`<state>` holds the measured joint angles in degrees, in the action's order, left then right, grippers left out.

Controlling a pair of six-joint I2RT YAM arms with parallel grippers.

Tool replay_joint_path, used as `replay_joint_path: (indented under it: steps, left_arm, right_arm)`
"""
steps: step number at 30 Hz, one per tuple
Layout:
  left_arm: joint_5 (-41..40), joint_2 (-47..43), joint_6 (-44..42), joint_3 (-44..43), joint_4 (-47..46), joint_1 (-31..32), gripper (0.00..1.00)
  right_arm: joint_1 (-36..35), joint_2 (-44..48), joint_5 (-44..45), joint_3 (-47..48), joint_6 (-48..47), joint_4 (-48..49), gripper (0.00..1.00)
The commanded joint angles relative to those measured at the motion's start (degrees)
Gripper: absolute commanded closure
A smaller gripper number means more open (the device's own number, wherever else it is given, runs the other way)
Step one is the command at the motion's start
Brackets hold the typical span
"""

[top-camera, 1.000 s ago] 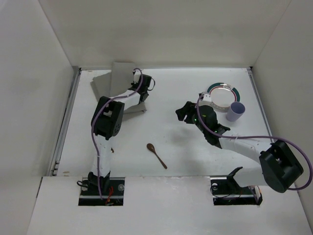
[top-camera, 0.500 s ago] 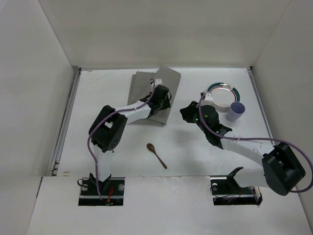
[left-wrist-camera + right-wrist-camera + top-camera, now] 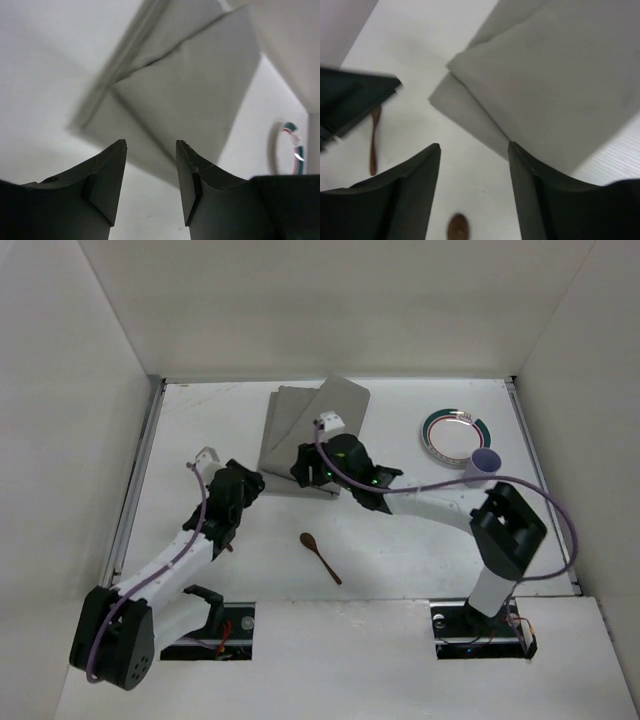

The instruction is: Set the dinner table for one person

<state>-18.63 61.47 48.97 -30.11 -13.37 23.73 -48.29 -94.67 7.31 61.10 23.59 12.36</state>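
On the white dinner table [image 3: 420, 540] a grey placemat [image 3: 312, 430] lies at the back middle, one part folded over the other. My left gripper [image 3: 250, 483] is open and empty, just left of the mat's near corner; in its wrist view the placemat [image 3: 190, 95] lies ahead of the left gripper [image 3: 150, 192]. My right gripper [image 3: 305, 466] hovers open at the mat's near edge. In its wrist view the right gripper [image 3: 474, 192] is empty, with the placemat [image 3: 560, 80] beyond it and a brown spoon [image 3: 457, 227] below.
The brown wooden spoon [image 3: 321, 557] lies near the front middle. A green-rimmed plate [image 3: 455, 432] and a lavender cup [image 3: 485, 463] stand at the back right. A second brown utensil [image 3: 372, 142] lies beside the left arm. White walls enclose the table.
The left gripper opened, let go of the placemat and drew back to the near left. The right arm swung left from the plate to the mat's near edge. The mat now lies folded.
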Motion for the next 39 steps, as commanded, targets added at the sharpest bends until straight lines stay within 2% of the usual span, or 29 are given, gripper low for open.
replay_joint_path:
  steps: [1, 8, 14, 20, 31, 33, 34, 39]
  left_arm:
    - [1.0, -7.7, 5.2, 6.7, 5.4, -5.1, 0.58]
    - [3.3, -18.0, 11.0, 14.4, 9.9, -13.0, 0.59]
    - [5.9, -17.4, 12.0, 16.9, 7.5, -13.6, 0.59]
    - [7.7, -17.0, 12.0, 19.0, 4.5, -13.9, 0.59]
    - [9.7, -16.3, 11.9, 19.9, 2.7, -14.2, 0.59]
    - [9.8, -16.6, 11.8, 20.0, 2.5, -14.3, 0.59]
    - [9.8, -16.6, 11.9, 20.0, 2.5, -14.4, 0.59]
    - [10.0, -16.6, 11.9, 19.2, 2.6, -13.8, 0.59]
  right_arm:
    - [-2.0, -8.3, -1.5, 12.6, -5.1, -7.7, 0.33]
    - [-2.8, -27.0, -0.5, 38.7, -8.1, -22.8, 0.27]
    - [-3.9, -40.4, 5.0, 60.5, -10.8, -38.5, 0.26]
    - [-5.4, -49.4, 10.2, 74.9, -12.7, -47.4, 0.27]
    - [-6.8, -66.4, 17.0, 105.2, -15.3, -63.7, 0.42]
    - [-6.8, -68.5, 17.9, 110.0, -15.5, -65.7, 0.49]
    - [-6.8, -69.1, 18.3, 111.5, -15.6, -66.7, 0.52]
    - [-6.8, -69.2, 18.8, 111.3, -16.2, -67.3, 0.52]
